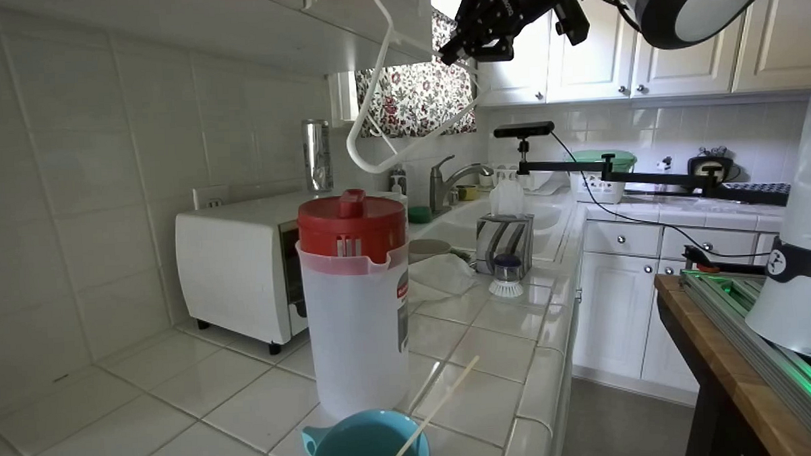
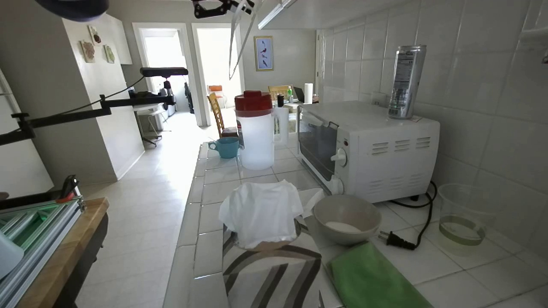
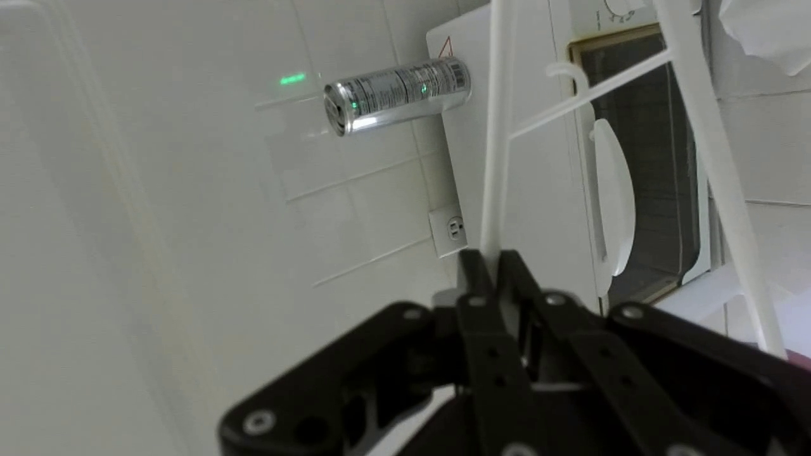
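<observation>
Pinched bar, wrist view: the gripper (image 3: 491, 265) is holding one slim rod of a white hanger (image 3: 497, 152), its fingers standing nearly together around it.
Hanger's feel, wrist view: it is looking like smooth plastic, so probably light, fairly stiff and slippery.
Hanger's place: in an exterior view it is hanging tilted in midair, higher than the pitcher (image 1: 355, 324), near the upper cabinet (image 1: 344, 14).
Hold spots: in an exterior view it is dangling apart from the toaster oven (image 2: 389, 158); its straight bars are probably offering the surest hold.
</observation>
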### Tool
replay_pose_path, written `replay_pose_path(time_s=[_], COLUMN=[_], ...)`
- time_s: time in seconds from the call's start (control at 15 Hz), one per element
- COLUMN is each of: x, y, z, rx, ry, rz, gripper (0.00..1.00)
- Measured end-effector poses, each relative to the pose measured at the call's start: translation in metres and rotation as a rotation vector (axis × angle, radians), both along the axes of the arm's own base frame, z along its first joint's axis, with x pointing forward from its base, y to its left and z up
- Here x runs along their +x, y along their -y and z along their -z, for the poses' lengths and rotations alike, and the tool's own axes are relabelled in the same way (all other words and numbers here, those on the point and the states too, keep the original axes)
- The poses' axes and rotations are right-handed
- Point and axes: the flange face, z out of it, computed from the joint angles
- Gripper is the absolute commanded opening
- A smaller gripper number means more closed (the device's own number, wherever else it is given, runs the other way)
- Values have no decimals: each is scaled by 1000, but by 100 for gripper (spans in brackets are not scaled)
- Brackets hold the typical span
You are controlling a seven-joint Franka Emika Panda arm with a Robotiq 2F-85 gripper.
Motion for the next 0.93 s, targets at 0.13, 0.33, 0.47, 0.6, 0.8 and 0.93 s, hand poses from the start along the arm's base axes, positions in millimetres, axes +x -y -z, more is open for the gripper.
replay_pose_path(time_s=[0.13,0.33,0.47,0.6,0.8,0.93], x=[3,10,15,20,25,27], y=[2,6,7,5,-1,-3], z=[-1,-3,-4,-3,4,10], rx=[-2,-5,-8,-11,-15,-15], ry=[5,12,13,9,-6,-21], rz=[2,11,12,8,-7,-12], gripper=[2,2,2,2,2,2])
